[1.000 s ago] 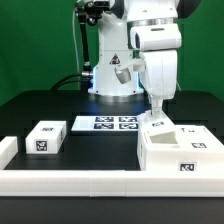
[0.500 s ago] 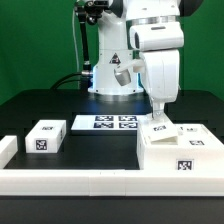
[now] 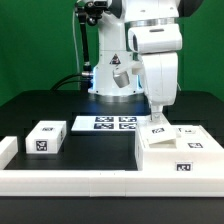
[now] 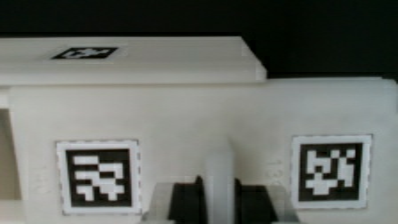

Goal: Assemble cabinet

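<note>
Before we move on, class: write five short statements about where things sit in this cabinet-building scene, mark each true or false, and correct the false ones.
1. The cabinet stands at the exterior view's right. True.
2. The marker board lies on top of the cabinet. False: it lies flat on the table, apart from the cabinet.
3. A small white tagged block sits at the exterior view's left, apart from the cabinet. True.
4. The table is white. False: it is black.
5. The arm reaches down over the small white tagged block. False: it reaches down over the cabinet.
</note>
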`<move>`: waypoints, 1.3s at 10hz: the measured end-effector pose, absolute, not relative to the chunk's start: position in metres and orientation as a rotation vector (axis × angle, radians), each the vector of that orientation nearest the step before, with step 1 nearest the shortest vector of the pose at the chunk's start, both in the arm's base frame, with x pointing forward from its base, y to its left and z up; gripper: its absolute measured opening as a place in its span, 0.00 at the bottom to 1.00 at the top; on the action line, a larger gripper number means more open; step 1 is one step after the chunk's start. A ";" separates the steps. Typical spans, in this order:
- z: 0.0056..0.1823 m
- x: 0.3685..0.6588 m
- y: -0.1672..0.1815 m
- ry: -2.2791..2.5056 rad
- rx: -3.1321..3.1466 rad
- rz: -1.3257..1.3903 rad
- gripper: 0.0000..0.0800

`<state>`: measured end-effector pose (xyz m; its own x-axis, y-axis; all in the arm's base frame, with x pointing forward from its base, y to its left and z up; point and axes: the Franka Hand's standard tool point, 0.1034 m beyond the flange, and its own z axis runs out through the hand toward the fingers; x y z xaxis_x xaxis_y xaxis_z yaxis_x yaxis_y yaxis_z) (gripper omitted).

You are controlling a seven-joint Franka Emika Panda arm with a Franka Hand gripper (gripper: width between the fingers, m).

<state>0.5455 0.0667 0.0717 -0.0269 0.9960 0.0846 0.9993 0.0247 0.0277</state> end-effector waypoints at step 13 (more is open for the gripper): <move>0.069 0.585 0.073 -2.175 -2.180 -0.137 0.39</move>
